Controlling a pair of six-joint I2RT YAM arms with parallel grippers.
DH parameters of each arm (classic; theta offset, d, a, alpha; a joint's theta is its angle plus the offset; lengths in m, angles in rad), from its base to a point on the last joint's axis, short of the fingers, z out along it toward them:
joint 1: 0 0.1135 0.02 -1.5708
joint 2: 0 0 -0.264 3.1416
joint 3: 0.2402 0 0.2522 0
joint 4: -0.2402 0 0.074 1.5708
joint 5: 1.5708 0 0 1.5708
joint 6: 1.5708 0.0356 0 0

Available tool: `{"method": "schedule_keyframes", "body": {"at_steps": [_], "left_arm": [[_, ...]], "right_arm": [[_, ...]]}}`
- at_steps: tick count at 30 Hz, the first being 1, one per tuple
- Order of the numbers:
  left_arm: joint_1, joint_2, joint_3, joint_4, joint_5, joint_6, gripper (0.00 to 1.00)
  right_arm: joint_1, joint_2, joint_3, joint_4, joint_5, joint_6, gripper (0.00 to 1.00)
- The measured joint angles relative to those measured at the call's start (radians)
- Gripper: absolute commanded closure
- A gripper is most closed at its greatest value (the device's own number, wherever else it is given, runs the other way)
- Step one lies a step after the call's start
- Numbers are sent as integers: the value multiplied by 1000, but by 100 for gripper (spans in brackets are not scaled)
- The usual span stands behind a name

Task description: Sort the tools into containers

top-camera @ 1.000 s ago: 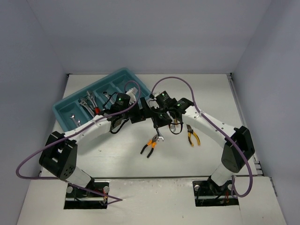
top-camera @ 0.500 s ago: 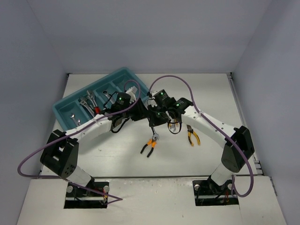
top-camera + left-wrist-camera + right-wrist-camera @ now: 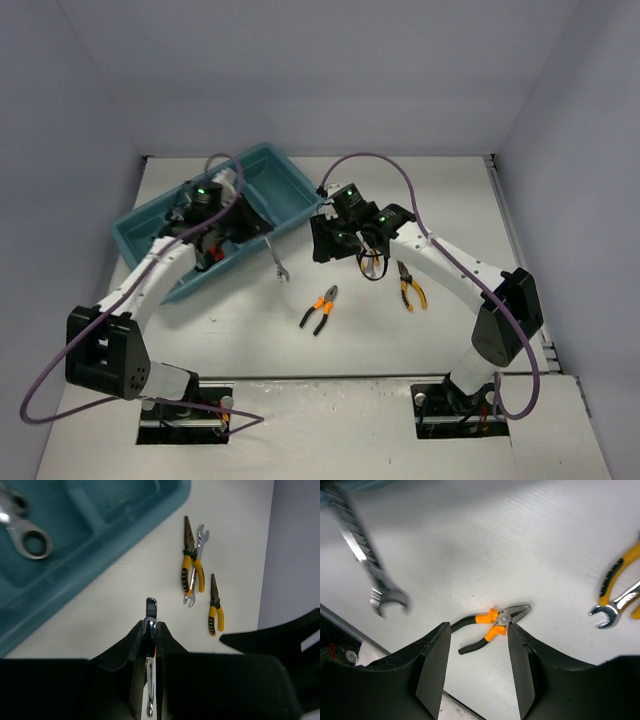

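Note:
My left gripper [image 3: 151, 627] is shut on a silver wrench [image 3: 150, 611], whose end sticks out past the fingertips. From above, that wrench [image 3: 277, 262] hangs over the table just right of the teal tray [image 3: 285, 190], below my left gripper [image 3: 252, 236]. It shows blurred in the right wrist view [image 3: 365, 555]. My right gripper [image 3: 479, 630] is open above orange-and-black pliers [image 3: 492, 625] lying on the table [image 3: 319, 309]. A ring wrench [image 3: 27, 535] lies in a tray compartment [image 3: 100, 540].
Long yellow-handled pliers [image 3: 191, 565] lie across a silver open-end wrench [image 3: 200, 535], with smaller yellow pliers [image 3: 216, 612] beside them. From above the smaller pair [image 3: 409, 286] sits right of my right gripper. My left arm hides most of the tray's contents.
The wrench passed from my right gripper to my left: the left shut on it, the right opened, and the left arm swung left toward the tray carrying it.

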Motion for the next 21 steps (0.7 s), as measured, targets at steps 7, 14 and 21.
{"method": "schedule_keyframes", "body": {"at_steps": [7,14,21], "left_arm": [[480,-46,234,-304,27,189,100],[644,94,388,-488,-52,301,100],[705,317,429,-555,-163,364,84]], "right_arm": [[-162,-42,-46,6,51,-6,53],[-230,-65,-94,7,139,-8,54],[-238,-62,-138,7,217,-8,56]]}}
